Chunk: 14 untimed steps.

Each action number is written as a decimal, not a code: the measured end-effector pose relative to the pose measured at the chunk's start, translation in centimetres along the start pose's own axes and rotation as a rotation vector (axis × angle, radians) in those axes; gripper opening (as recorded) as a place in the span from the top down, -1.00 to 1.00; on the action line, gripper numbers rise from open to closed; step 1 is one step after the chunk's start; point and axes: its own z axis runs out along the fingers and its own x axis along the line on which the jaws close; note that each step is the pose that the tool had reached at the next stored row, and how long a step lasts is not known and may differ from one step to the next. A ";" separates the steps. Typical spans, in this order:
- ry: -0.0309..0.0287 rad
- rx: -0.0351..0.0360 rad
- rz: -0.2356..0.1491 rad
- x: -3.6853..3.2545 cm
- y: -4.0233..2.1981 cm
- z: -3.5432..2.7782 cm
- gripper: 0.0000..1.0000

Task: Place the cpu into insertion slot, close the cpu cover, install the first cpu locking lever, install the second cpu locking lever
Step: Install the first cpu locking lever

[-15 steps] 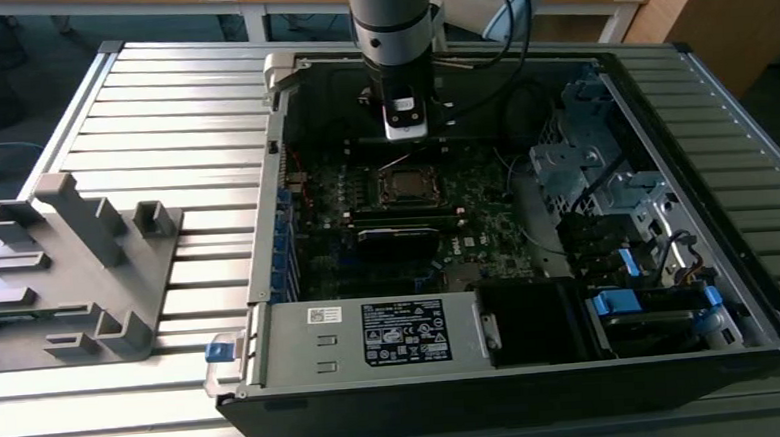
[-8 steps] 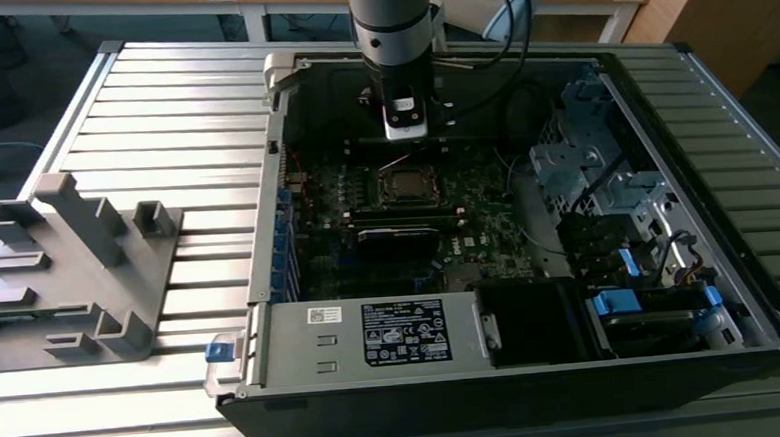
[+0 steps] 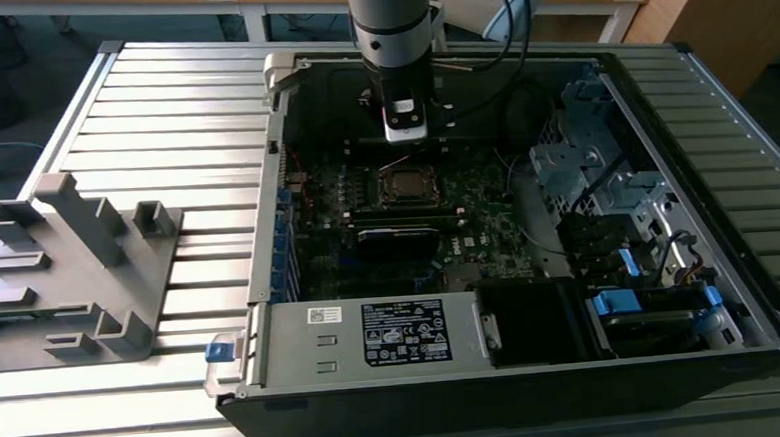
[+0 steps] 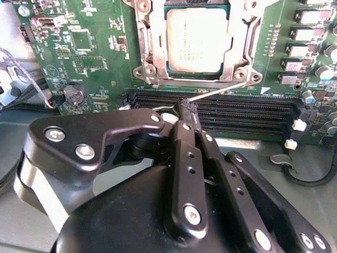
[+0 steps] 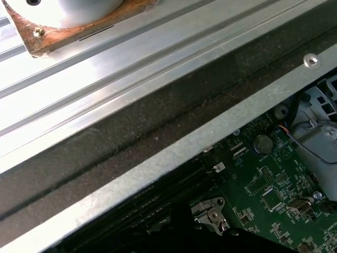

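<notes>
- The open computer case (image 3: 369,335) lies flat on a slatted aluminium table (image 3: 157,101), with the dark green motherboard (image 4: 95,47) facing up.
- The insertion slot (image 3: 385,187) is near the middle of that board, and the cpu (image 4: 199,39) already sits in it, silver top upward.
- The cpu cover (image 4: 152,47) lies down around the chip, framing it on the slot.
- A thin silver locking lever (image 4: 218,91) runs along the slot's edge on the side of the long black memory slots (image 4: 247,113), which lie just beside the slot.
- The arm (image 3: 394,28) reaches down into the case, and the gripper (image 4: 185,110) hangs just beside the slot, over those memory slots.
- Its black fingers (image 4: 181,132) are drawn tight together, and their tip meets the lever's free end. I cannot tell whether the rod is pinched between them or only touched.
- A grey plastic fixture (image 3: 79,265) stands on the table well apart from the slot, outside the case on the exterior view's left.
</notes>
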 end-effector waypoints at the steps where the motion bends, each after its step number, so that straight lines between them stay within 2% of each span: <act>1: 0.0000 0.0000 0.000 0.00 0.00 0.00 0.80; 3: -0.0001 0.0002 0.000 0.06 -0.14 0.62 0.80; 14: -0.0003 -0.0003 0.000 0.09 -0.21 0.94 0.80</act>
